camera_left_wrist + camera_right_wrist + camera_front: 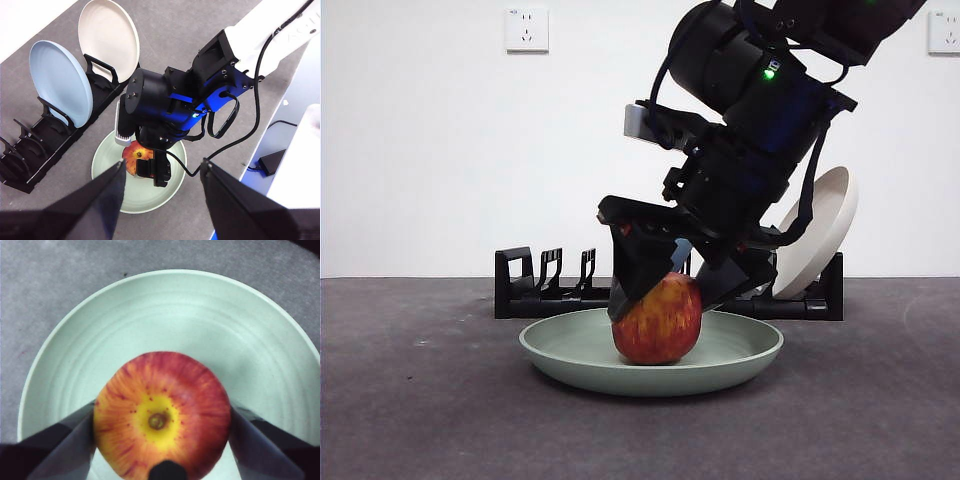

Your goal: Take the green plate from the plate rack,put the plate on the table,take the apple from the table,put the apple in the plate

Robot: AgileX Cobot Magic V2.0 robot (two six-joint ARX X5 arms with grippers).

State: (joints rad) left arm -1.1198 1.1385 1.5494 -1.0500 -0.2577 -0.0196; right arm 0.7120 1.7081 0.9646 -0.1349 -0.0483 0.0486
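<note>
The green plate (560,350) (107,160) (165,305) lies flat on the table (420,400) in front of the plate rack (550,290) (45,145). In its middle rests the apple (660,322) (132,152) (160,410), red with yellow streaks, stem end up. My right gripper (665,290) (161,412) reaches down from the upper right, its two jaws pressed against opposite sides of the apple. High above the scene, my left gripper (162,167) is open with nothing between its jaws.
A beige plate (820,230) (107,32) leans in the rack's right end, and a blue plate (60,82) stands in the slot beside it. The other rack slots hold nothing. The table edge runs some way to the right of the plate in the left wrist view.
</note>
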